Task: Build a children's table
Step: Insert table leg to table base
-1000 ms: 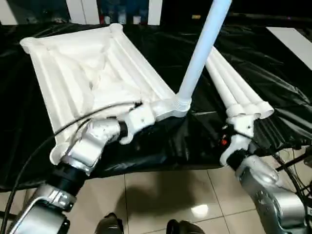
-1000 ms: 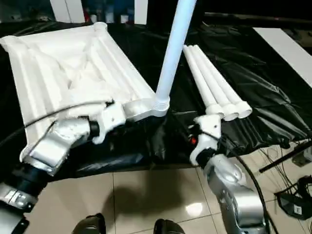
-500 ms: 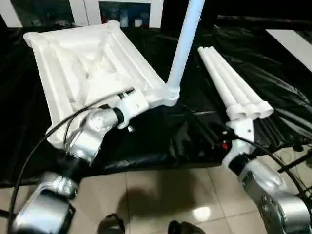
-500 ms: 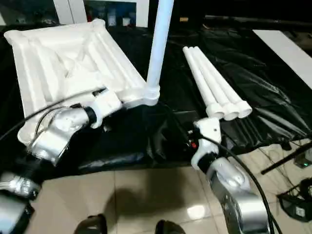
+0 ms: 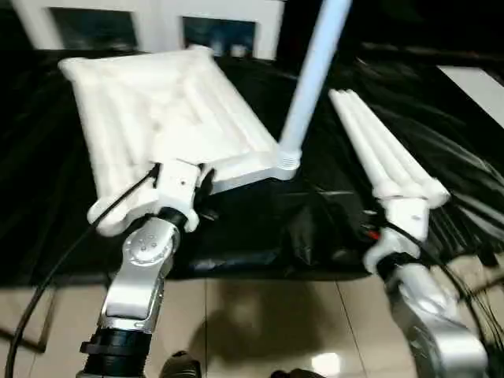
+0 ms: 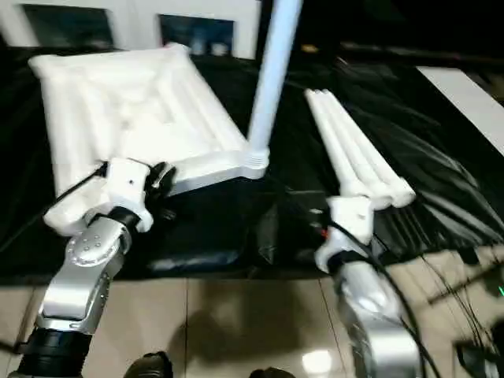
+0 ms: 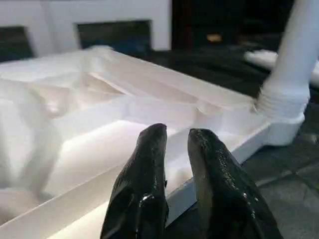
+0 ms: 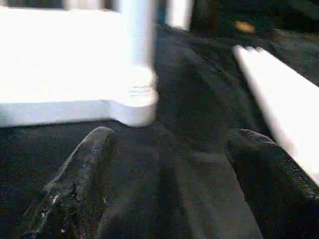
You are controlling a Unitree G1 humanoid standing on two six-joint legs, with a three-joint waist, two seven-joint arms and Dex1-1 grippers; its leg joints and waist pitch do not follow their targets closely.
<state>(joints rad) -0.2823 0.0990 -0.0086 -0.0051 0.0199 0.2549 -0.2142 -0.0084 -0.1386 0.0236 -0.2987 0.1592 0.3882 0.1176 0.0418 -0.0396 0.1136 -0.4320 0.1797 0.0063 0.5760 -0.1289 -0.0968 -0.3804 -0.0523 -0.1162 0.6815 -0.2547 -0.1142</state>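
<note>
The children's table top (image 5: pixel 157 102) lies upside down on a black sheet, ribbed underside up. One white leg (image 5: pixel 311 79) stands upright in its near right corner socket (image 5: pixel 285 161). Three loose legs (image 5: pixel 378 150) lie side by side to the right. My left gripper (image 7: pixel 175 132) is at the top's near rim, left of that socket. Its black fingers (image 7: pixel 144 169) stand a narrow gap apart, open, with nothing between them. My right gripper (image 8: pixel 169 174) hangs wide open over the black sheet, between the socket and the near ends of the loose legs, holding nothing.
The black sheet (image 5: pixel 315 228) covers a low platform whose front edge drops to a tiled floor (image 5: pixel 260 315). A white cabinet with glass doors (image 5: pixel 220 35) stands behind. A black cable (image 5: pixel 47 276) runs along my left arm.
The head view has shifted. My left gripper has slid left along the near rim, away from the corner socket, and its forearm now stands steeper. The right gripper stays wide open.
</note>
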